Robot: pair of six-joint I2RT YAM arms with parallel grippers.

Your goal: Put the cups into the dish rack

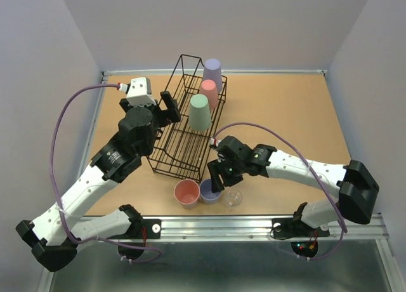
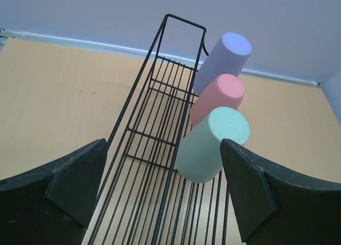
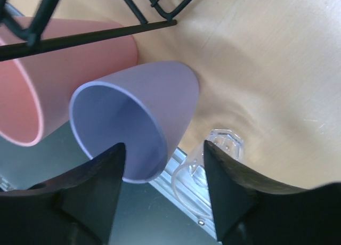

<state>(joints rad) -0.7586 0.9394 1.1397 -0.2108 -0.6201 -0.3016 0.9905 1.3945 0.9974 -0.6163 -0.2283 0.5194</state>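
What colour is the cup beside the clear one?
Lavender purple plastic cup, best seen from right wrist.

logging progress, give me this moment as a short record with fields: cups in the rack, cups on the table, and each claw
in rack: three, mouths down in a row: far purple cup, far pink cup, green cup
on table: three, in a row by the near edge: near pink cup, near purple cup, clear cup
left claw: open, empty, at the rack's left side
right claw: open, straddling the near purple cup's rim, not clamped
left to load: three
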